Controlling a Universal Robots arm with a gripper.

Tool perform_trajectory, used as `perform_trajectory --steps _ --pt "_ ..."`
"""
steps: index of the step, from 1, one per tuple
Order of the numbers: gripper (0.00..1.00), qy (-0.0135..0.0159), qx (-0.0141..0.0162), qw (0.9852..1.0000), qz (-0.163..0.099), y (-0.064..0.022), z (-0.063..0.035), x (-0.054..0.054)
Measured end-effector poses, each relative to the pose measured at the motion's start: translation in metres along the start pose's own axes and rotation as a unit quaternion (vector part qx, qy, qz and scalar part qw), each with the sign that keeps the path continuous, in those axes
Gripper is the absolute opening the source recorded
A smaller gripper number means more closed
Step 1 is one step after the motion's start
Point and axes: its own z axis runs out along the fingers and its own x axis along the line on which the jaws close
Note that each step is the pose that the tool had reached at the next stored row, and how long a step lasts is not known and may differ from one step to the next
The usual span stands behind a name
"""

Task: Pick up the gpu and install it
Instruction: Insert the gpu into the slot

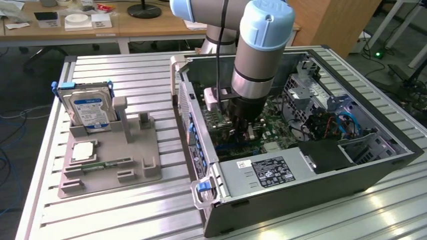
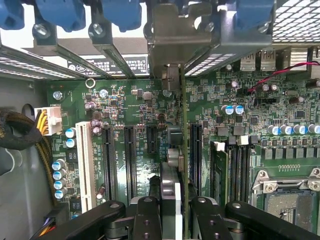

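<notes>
The gripper (image 2: 172, 212) is down inside the open computer case (image 1: 373, 167), its two black fingers (image 2: 146, 217) closed on the gpu (image 2: 176, 165), which it holds upright and edge-on between them. Seen from the wrist view, the card's thin edge stands just over the green motherboard (image 2: 135, 115), in line with the black expansion slots (image 2: 129, 160), and its metal bracket (image 2: 175, 35) reaches to the row of blue slot clips (image 2: 62, 12) at the case's rear wall; whether the card is already seated in a slot cannot be told. In the exterior view the arm (image 1: 263, 55) comes straight down into the case, beside the power supply (image 1: 263, 172) with its white label. On the exterior view's left, well apart from the case, a grey holder (image 1: 110, 160) on the slatted table (image 1: 100, 215) carries a hard drive (image 1: 90, 110) standing upright and a small green memory stick (image 1: 103, 164) standing on its long edge.
</notes>
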Motion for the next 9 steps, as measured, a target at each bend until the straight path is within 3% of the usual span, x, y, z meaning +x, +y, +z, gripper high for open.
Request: perform_trajectory --steps 9 --pt "0.28 0.0002 -0.0006 1.0000 0.000 0.0001 0.0025 0.0001"
